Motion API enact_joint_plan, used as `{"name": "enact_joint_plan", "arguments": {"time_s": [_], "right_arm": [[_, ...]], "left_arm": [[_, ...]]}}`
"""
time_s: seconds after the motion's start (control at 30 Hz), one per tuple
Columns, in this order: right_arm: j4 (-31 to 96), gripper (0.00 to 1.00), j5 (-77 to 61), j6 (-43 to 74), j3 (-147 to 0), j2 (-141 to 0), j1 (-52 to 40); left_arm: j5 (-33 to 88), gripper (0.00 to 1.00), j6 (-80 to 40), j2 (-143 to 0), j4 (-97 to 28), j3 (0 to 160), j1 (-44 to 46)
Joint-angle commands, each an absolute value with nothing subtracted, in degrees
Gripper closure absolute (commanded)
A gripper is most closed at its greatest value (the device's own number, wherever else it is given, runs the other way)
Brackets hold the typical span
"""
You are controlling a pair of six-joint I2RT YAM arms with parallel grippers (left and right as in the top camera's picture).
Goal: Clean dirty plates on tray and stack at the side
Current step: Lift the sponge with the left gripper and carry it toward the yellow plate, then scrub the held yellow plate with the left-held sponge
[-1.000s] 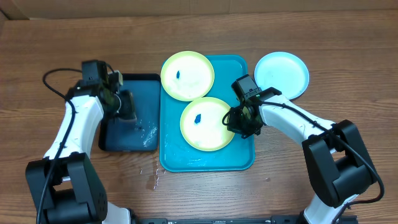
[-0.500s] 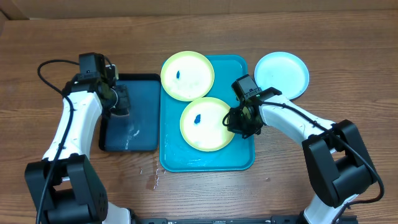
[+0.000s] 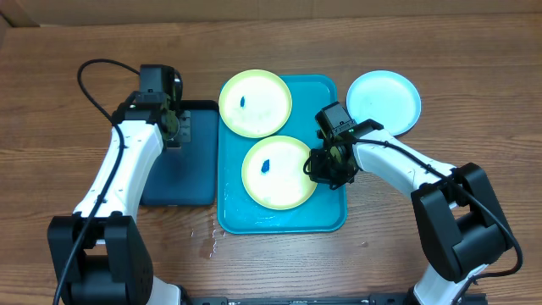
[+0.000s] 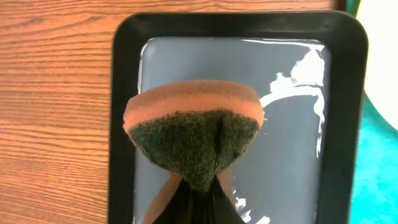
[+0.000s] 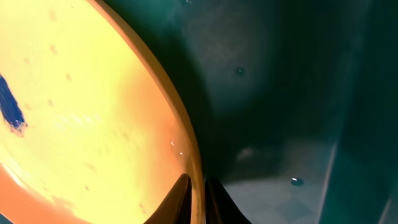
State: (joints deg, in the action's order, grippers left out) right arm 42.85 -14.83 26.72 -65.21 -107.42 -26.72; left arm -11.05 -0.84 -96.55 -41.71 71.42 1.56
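Observation:
Two plates with yellow-green rims lie on the turquoise tray (image 3: 335,217): a far one (image 3: 255,102) and a near one (image 3: 275,172), each with a small blue smudge. A third, pale plate (image 3: 384,102) rests on the table right of the tray. My right gripper (image 3: 324,167) sits at the near plate's right edge; in the right wrist view its fingers (image 5: 198,182) straddle the rim of that plate (image 5: 93,106), closed narrowly on it. My left gripper (image 3: 175,127) is shut on a sponge (image 4: 194,134), orange on top and dark green below, held over the navy tray (image 4: 124,93).
The dark navy tray (image 3: 182,182) lies left of the turquoise tray, touching it, with wet streaks (image 4: 298,87) on its floor. Small water drops (image 3: 207,241) spot the wooden table in front of both trays. A cable (image 3: 93,80) loops behind the left arm.
My left arm has carried the sponge away from me, to the far end of the navy tray. The near plate has slid slightly left. The right arm has barely moved.

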Motion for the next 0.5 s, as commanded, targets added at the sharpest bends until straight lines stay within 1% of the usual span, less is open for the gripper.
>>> {"name": "enact_joint_plan", "arguments": {"time_s": [0.0, 0.07, 0.23, 0.3, 0.47], "right_arm": [[42.28, 0.89, -15.42, 26.79, -64.82, -107.26, -27.05], [42.39, 0.89, -16.34, 26.79, -64.82, -107.26, -27.05], [42.26, 0.89, -16.82, 27.03, -64.82, -107.26, -27.07], [42.22, 0.89, -16.82, 27.24, -64.82, -107.26, -27.05], [42.24, 0.89, -16.82, 28.53, -64.82, -107.26, -27.14]], "left_arm": [[-6.74, 0.96, -0.51, -96.38, -42.87, 73.52, 2.28], [-0.69, 0.96, -2.28, -96.38, -44.64, 74.26, 2.28], [21.54, 0.96, -4.56, -96.38, -47.99, 75.37, 2.72], [26.81, 0.96, -5.78, -96.38, -48.53, 75.16, 3.73], [26.17, 0.96, -7.99, -96.38, -48.97, 74.19, 8.93]]}}
